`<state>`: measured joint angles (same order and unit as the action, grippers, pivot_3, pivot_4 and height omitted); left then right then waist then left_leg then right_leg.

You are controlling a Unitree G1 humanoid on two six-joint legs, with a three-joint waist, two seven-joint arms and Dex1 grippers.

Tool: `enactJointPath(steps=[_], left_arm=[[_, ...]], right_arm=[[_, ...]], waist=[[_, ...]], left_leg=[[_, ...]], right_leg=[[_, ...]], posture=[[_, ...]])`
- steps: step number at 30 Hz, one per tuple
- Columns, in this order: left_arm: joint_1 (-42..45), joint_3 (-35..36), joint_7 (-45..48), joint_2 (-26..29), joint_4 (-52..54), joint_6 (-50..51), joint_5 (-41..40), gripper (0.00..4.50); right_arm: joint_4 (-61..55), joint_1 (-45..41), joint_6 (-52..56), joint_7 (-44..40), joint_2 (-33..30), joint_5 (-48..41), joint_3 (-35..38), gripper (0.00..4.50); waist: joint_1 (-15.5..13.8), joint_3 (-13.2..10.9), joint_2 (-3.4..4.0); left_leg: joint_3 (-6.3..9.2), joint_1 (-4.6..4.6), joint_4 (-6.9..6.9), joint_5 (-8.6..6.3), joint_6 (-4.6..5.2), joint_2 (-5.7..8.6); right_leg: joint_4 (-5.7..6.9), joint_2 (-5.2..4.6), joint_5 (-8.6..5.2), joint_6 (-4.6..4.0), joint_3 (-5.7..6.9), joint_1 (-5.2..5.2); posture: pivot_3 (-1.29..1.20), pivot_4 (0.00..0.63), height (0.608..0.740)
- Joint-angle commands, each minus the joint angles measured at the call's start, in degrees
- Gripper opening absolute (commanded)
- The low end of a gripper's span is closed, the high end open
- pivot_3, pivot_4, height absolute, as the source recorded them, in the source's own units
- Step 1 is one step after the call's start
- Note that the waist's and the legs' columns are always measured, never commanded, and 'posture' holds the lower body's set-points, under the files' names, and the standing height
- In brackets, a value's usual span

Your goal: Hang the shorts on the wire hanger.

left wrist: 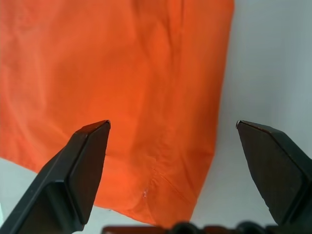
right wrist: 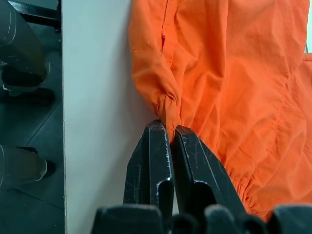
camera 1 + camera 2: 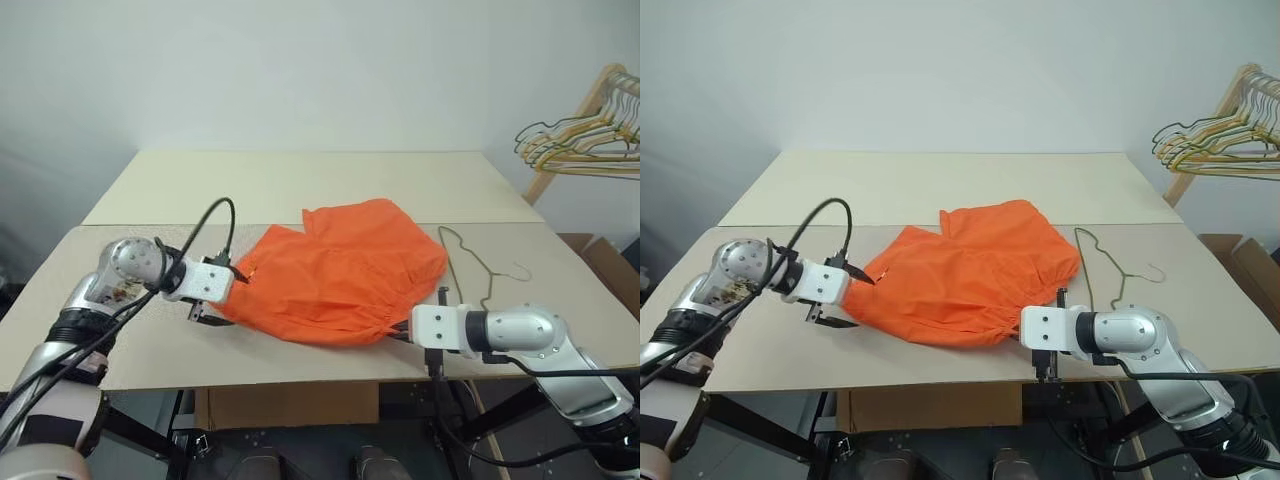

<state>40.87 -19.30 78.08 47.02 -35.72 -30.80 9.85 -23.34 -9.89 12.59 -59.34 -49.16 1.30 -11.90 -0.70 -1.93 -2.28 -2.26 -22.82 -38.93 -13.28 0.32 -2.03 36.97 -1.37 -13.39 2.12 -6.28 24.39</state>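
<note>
shorts (image 3: 335,270) on table (image 3: 300,185) — hanger (image 3: 478,268) right

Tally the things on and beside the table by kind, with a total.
Bright orange fabric shorts: 1
Thin grey wire hanger lying on the table: 1
Bunch of yellowish and pale hangers on a wooden rack: 1, single hangers too tangled to count
Beige table: 1
Total: 4
</note>
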Motion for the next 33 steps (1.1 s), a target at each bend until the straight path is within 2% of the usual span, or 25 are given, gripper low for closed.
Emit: enactJointPath(steps=[1,5,7,11,19,20,27,32,33], left_arm=[[3.47,-1.63,-4.6,-0.14,-4.71,-5.56,5.37,4.5],[5.76,-3.54,-10.81,-2.46,-9.72,-8.12,10.46,4.5],[6.63,-3.77,-12.94,-3.45,-11.71,-8.53,11.52,4.1],[8.05,-4.42,-13.83,-4.33,-14.68,-10.48,12.51,2.91],[8.66,-4.03,-13.81,-6.57,-16.34,-10.66,11.67,0.16],[8.6,-3.87,-13.44,-6.79,-15.99,-10.24,11.35,0.0],[6.24,-2.48,-9.61,-6.63,-11.09,-7.77,6.99,0.0],[4.72,-2.19,-8.74,-6.16,-8.52,-5.87,5.22,0.0],[4.47,-2.15,-8.59,-6.14,-8.17,-5.52,4.95,0.0]], right_arm=[[-1.19,-0.98,-0.95,0.56,-0.5,-0.83,2.42,0.02],[-1.62,-0.35,-0.92,0.51,-0.89,-1.45,3.01,0.02],[-1.82,0.01,-0.88,0.43,-1.09,-1.59,3.33,0.0],[-2.22,0.49,-0.26,0.12,-1.38,-2.19,4.0,0.0],[-3.47,2.94,1.97,0.35,-4.27,-0.74,4.52,0.0],[-4.35,3.52,3.12,0.14,-5.16,-0.68,4.75,0.3],[-17.69,10.26,15.53,4.34,-6.42,0.15,8.21,2.69],[-27.05,10.02,28.6,10.51,-3.26,4.77,2.06,4.48],[-27.45,9.22,31.09,11.63,-2.3,6.12,-0.74,4.48]], waist=[[0.01,0.0,-0.01],[-0.07,0.0,-0.01],[-0.06,0.0,-0.01],[0.1,0.0,-0.01],[0.5,0.0,-0.01],[0.49,0.0,-0.01],[1.11,0.01,-0.02],[1.91,0.01,-0.03],[2.06,0.02,-0.03]], left_leg=[[0.0,0.0,0.0,0.0,0.0,0.01],[0.0,0.01,-0.02,0.0,0.0,0.01],[0.0,0.01,-0.04,0.0,0.0,0.01],[0.0,0.02,-0.03,0.0,0.0,0.01],[-0.01,0.01,-0.03,0.0,0.0,0.02],[0.0,0.0,-0.03,0.0,0.0,0.01],[0.01,0.0,-0.02,-0.01,-0.01,0.0],[-0.01,0.04,-0.04,-0.01,-0.01,-0.02],[-0.02,0.04,-0.05,0.0,-0.01,-0.02]], right_leg=[[0.0,0.0,0.0,0.0,-0.01,0.0],[0.01,0.0,0.03,0.05,0.0,-0.02],[0.01,-0.01,0.07,0.12,0.01,-0.03],[0.02,0.0,0.1,0.17,0.0,-0.02],[0.02,-0.01,0.11,0.2,0.0,-0.01],[0.02,-0.01,0.1,0.18,0.0,-0.01],[0.05,0.0,0.11,0.2,0.01,0.0],[0.07,0.0,0.1,0.17,-0.01,-0.01],[0.07,-0.01,0.09,0.15,0.0,-0.01]], posture=[[0.04,0.0,0.74],[0.04,0.0,0.74],[0.04,0.0,0.74],[0.01,0.0,0.74],[-0.01,0.0,0.74],[-0.01,0.0,0.74],[-0.02,0.0,0.74],[-0.02,0.0,0.74],[-0.02,0.0,0.74]])
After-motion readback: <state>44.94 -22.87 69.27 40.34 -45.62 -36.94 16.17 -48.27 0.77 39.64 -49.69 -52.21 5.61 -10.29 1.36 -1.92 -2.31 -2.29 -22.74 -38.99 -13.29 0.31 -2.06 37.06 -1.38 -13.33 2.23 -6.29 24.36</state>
